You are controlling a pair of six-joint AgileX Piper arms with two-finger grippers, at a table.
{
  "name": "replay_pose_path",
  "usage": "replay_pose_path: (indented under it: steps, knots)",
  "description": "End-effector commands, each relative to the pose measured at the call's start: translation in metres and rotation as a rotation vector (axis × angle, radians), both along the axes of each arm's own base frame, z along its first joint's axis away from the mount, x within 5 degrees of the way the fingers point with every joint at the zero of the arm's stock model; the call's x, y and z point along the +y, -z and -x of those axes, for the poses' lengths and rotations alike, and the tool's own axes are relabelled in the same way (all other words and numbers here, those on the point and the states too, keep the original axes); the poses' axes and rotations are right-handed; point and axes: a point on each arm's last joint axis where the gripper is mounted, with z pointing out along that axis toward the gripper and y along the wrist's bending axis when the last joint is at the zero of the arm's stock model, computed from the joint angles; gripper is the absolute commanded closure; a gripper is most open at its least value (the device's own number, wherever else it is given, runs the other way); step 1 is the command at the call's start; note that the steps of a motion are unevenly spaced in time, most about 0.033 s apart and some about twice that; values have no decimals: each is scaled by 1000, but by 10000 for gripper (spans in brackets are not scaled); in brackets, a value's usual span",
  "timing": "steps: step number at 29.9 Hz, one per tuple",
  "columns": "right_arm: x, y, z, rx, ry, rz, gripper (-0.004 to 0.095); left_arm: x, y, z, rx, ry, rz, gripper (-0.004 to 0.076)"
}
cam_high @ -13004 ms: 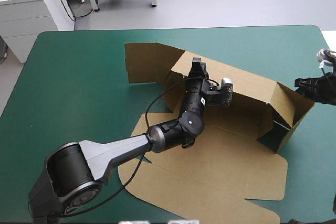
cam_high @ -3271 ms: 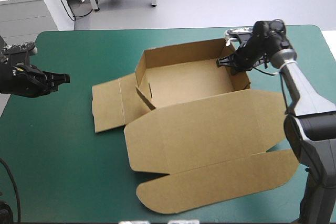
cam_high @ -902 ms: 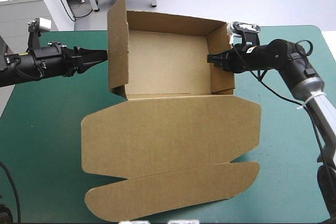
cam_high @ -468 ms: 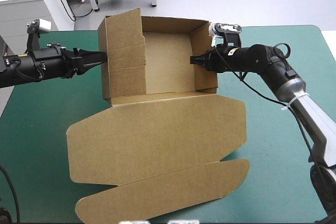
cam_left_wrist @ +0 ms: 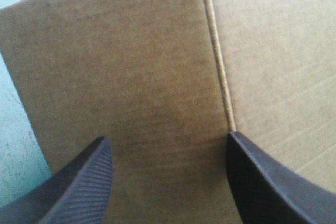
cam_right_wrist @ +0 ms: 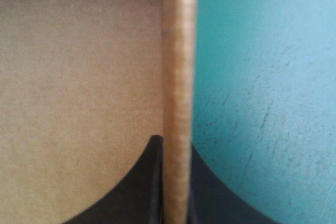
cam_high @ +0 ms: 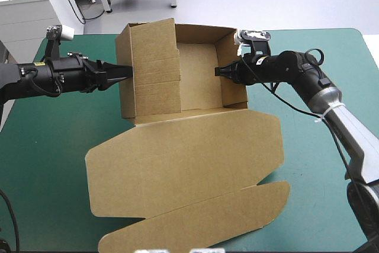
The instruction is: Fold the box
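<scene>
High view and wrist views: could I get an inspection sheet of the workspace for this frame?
Surface: teal-green cover, bare around the job.
Job's things: brown box, an open tray with walls raised; lid flat toward the near edge.
Clutter: nothing seen.
Grippers: left gripper open, at the outside of the left wall; right gripper shut on the right wall.
Cables: black ones along both arms, more at the top left.
Surroundings: white cabinet and desk frame on a grey floor beyond the table.

The box (cam_high: 177, 152) is matt brown corrugated board; the left hand (cam_left_wrist: 168, 137) has black fingers (cam_left_wrist: 79, 187), finely ribbed and matt.
</scene>
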Motion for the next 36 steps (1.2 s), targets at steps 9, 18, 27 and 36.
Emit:
replay_pose_path:
  steps: [9,18,27,36]
  knots:
    - [5,-21,3,-28,28,-138,917,-10,-16,18,8,82,57,275]
    - [9,-20,4,-31,3,-136,915,-3,-5,16,45,34,-73,276]
    - [49,-23,20,-111,-84,-90,905,8,9,13,151,-75,-206,285]
    - [75,-42,34,-195,-147,-94,905,15,16,13,228,-160,-287,348]
